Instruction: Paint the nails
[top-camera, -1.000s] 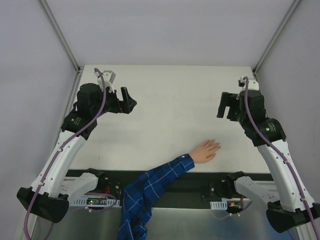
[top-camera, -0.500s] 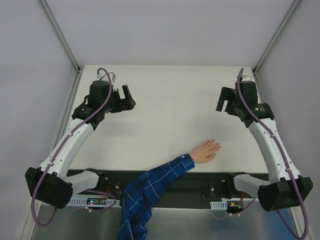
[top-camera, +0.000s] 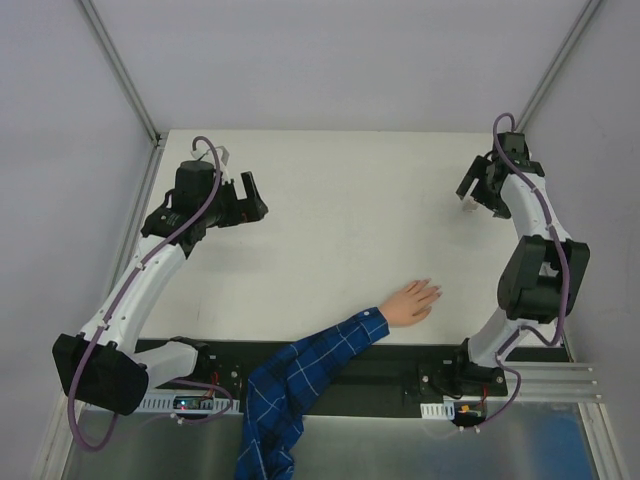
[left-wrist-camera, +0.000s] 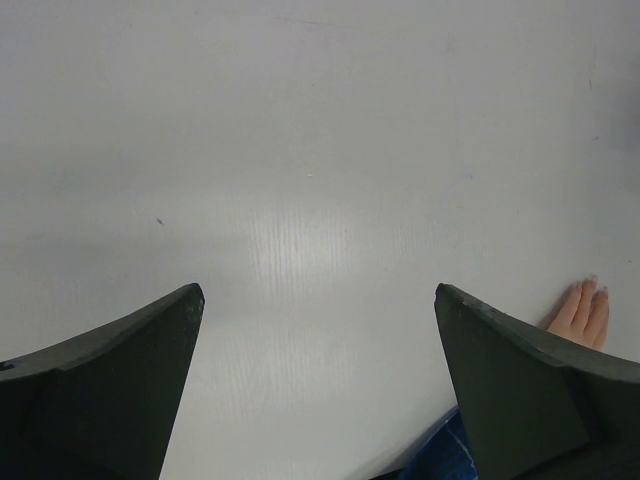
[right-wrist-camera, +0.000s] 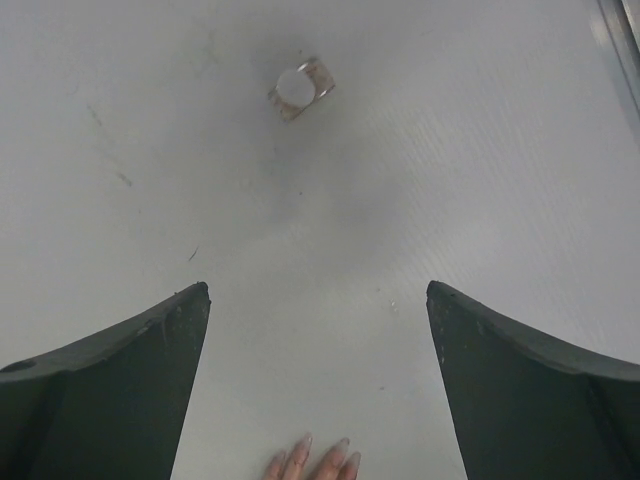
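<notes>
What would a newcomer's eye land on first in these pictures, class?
Most striking is the pale flesh-coloured hand in a blue plaid sleeve, lying flat near the white table's front edge. Both arms rise at the sides, the left tool and right tool open and empty. A small clear square object lies far right.

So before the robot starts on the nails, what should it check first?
1. Hand lying flat on the table, fingers spread: ok.
2. Left gripper open with nothing in it: ok.
3. Right gripper open with nothing in it: ok.
4. Both grippers well apart from the hand: ok.
5. Small clear thing on the table under the right gripper, maybe the polish: cannot tell what it is.
6. Brush ready in a gripper: not ok, none is held.
7. Nails easy to see: not ok, same colour as the skin.
</notes>
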